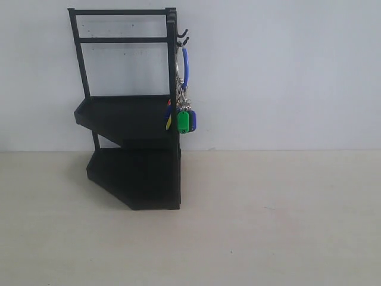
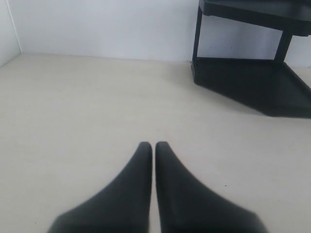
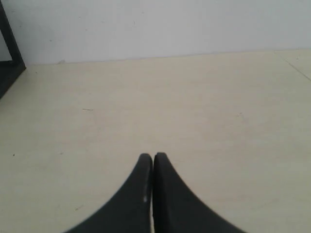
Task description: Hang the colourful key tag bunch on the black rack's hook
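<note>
A pale surface (image 1: 286,226) meets a white wall (image 1: 286,71). In the exterior view we see the black rack (image 1: 134,119) standing far left, with the colourful key tag bunch (image 1: 186,118) hanging by its blue loop from a hook (image 1: 185,41) on the rack's right post. In the left wrist view, the left hand (image 2: 153,145) is pressed together, holding nothing. In the right wrist view, the right hand (image 3: 153,156) is likewise pressed together.

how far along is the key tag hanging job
Done, it seems: the colourful key tag bunch hangs by its blue loop from a side hook of the black rack, clear of the table. In hand: nothing; the left gripper and right gripper are shut, empty. Left: nothing visible.
</note>
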Available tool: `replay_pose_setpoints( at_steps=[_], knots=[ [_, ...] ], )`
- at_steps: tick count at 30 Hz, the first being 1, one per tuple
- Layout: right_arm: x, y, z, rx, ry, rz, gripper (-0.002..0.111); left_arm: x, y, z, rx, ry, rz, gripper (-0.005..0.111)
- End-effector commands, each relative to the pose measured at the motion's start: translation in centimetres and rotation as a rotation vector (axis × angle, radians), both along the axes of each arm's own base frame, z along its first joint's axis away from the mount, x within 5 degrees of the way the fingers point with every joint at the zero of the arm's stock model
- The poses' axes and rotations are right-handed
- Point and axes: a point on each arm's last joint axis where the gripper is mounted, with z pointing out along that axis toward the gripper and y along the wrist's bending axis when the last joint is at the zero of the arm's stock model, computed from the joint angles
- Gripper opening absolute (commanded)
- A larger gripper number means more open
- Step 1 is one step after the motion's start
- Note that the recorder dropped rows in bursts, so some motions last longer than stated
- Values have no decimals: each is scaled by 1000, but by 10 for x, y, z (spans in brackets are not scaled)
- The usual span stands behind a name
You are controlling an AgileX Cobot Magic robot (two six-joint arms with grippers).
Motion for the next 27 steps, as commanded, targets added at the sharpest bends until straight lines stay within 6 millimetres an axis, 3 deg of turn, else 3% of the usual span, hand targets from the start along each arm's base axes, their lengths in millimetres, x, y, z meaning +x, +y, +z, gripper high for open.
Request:
replay_pose_setpoints(
  at_steps=[1,27],
  knots=[
    [0,-1,-1,-6,5,-7,0,0,0,1,-7,-6,3,4],
    [-1,0,-2,-41,17,10,0,0,0,1,-7,-6,3,4]
  ],
)
